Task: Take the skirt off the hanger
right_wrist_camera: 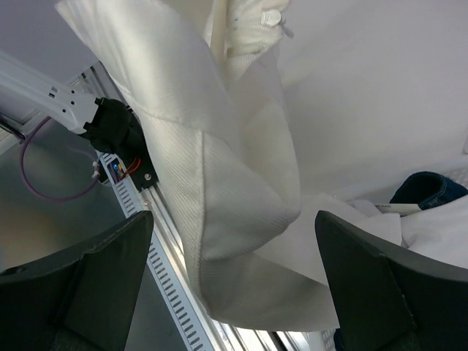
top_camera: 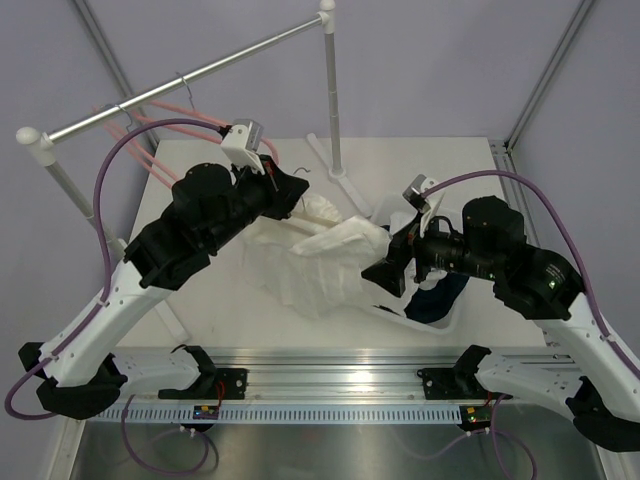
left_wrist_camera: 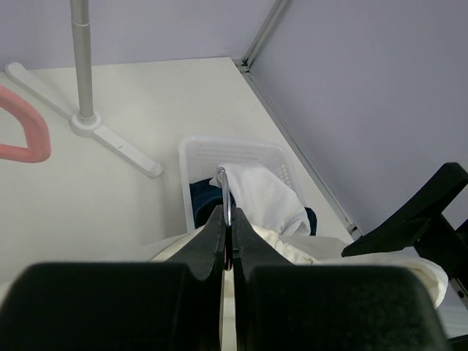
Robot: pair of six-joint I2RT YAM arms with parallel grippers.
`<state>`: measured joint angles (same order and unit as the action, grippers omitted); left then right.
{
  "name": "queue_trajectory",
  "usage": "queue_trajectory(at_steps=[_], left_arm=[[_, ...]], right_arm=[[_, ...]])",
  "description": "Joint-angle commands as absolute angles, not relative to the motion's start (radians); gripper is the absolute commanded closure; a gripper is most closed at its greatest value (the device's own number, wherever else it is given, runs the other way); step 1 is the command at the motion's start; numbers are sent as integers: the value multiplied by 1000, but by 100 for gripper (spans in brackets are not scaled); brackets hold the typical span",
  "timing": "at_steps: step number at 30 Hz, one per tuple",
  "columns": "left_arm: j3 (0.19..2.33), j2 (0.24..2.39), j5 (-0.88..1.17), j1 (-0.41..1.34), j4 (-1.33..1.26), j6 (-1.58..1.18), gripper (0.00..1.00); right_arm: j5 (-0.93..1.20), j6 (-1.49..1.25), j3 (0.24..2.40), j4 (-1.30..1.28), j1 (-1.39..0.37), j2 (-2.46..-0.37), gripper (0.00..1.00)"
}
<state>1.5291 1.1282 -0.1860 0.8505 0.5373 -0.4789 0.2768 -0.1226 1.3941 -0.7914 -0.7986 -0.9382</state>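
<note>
The white skirt (top_camera: 320,255) hangs bunched over the table middle from a hanger whose metal hook (top_camera: 297,176) sticks up at its top. My left gripper (top_camera: 283,190) is shut on that hook; in the left wrist view the thin wire hook (left_wrist_camera: 227,191) runs up from between the closed jaws (left_wrist_camera: 228,219), with the skirt (left_wrist_camera: 292,248) below. My right gripper (top_camera: 385,272) is open at the skirt's right side. In the right wrist view a fold of the skirt (right_wrist_camera: 234,212) hangs between its wide-spread fingers (right_wrist_camera: 102,270), touching neither.
A clothes rack rail (top_camera: 190,78) with pink hangers (top_camera: 150,135) crosses the back left; its pole and foot (top_camera: 332,120) stand at back centre. A white basket (top_camera: 440,310) with navy and white clothes sits under my right arm, also in the left wrist view (left_wrist_camera: 234,150).
</note>
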Motion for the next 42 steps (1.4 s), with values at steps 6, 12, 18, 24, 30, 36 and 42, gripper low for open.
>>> queue_trajectory(at_steps=[6, 12, 18, 24, 30, 36, 42], left_arm=[[1603, 1123, -206, 854, 482, -466, 100], [1603, 1111, -215, 853, 494, -456, 100], [1586, 1097, -216, 853, 489, -459, 100], [1578, 1094, -239, 853, 483, -448, 100], [1565, 1091, -363, 854, 465, -400, 100], [1523, 1078, -506, 853, 390, -380, 100], [1563, 1100, -413, 854, 380, -449, 100]], right_arm=[[328, -57, 1319, -818, -808, -847, 1], [325, -45, 1319, -873, -808, -831, 24], [324, -40, 1313, -900, -808, -815, 69], [256, -69, 1335, -940, -808, -813, 100], [83, -141, 1376, -1055, -808, -721, 100], [6, -242, 1381, -1160, -808, -568, 100], [-32, -282, 1304, -1201, -808, -486, 100]])
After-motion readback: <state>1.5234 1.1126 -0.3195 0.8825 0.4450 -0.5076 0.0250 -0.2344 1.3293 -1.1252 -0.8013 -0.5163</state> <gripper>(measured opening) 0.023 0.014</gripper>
